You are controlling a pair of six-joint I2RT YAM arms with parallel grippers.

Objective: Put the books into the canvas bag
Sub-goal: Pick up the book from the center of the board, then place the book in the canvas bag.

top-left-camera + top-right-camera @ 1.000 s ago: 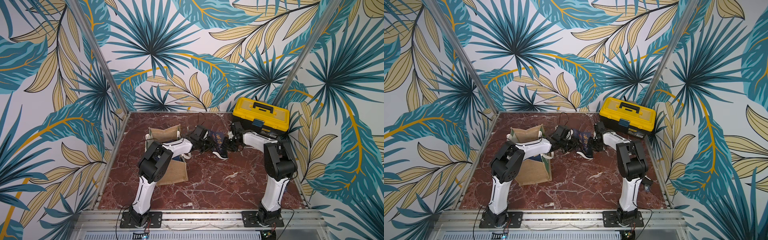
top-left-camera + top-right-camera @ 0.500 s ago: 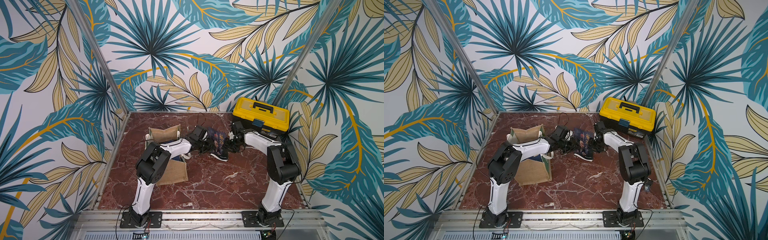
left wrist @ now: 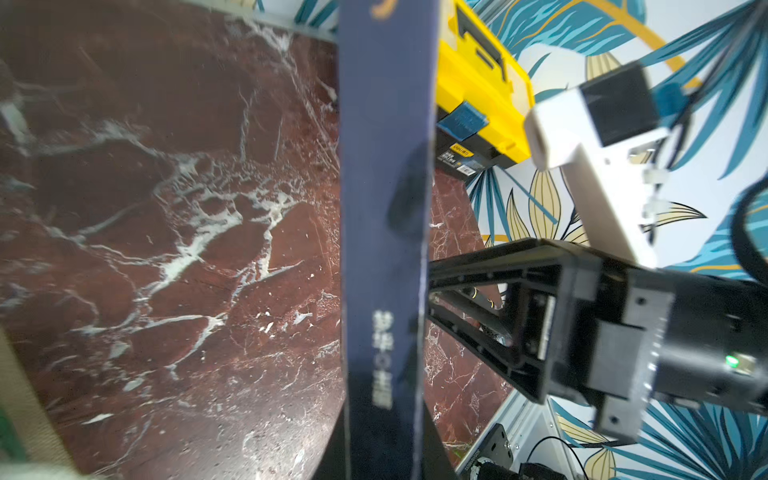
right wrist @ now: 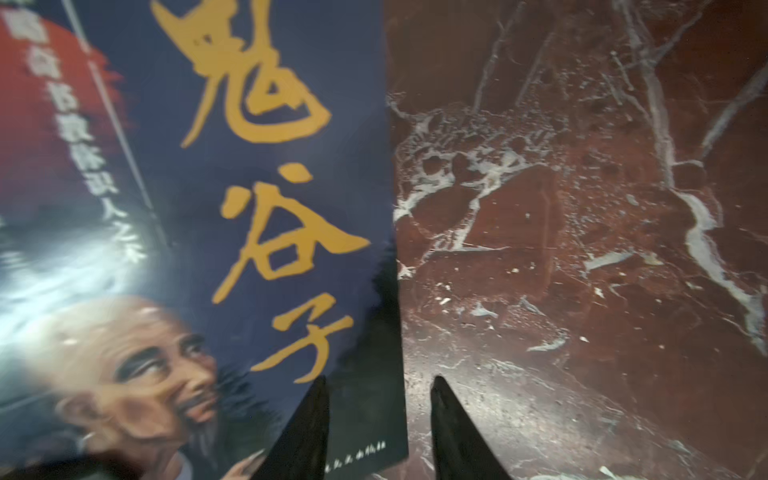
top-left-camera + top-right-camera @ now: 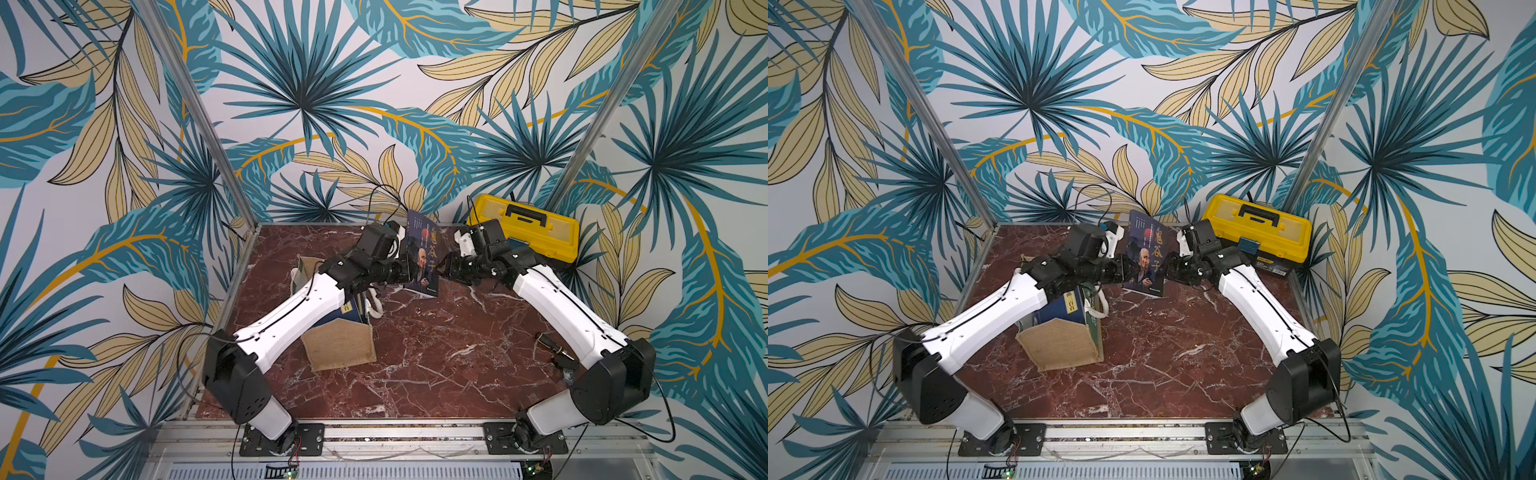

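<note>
Both top views show two white robot arms meeting at the back of a red marble table. Between them a navy book stands upright, its cover showing a bearded man's face and gold Chinese characters. I cannot tell whether its lower edge touches the table.

The left gripper comes in from the book's left side. The left wrist view adds what the top views cannot: the book's spine runs straight out from the camera with a dark jaw pressed on each side, so these jaws are clamped on the book. It also shows the right gripper reaching the book's far side.

The right wrist view shows the cover up close. One black fingertip lies across the cover and the other sits past the book's edge over bare marble, with a visible gap. These jaws are partly spread and not pinching.

The canvas bag stands under the left arm, near the table's left edge. Another navy book with a yellow strip pokes out of it. A yellow toolbox sits in the back right corner.
</note>
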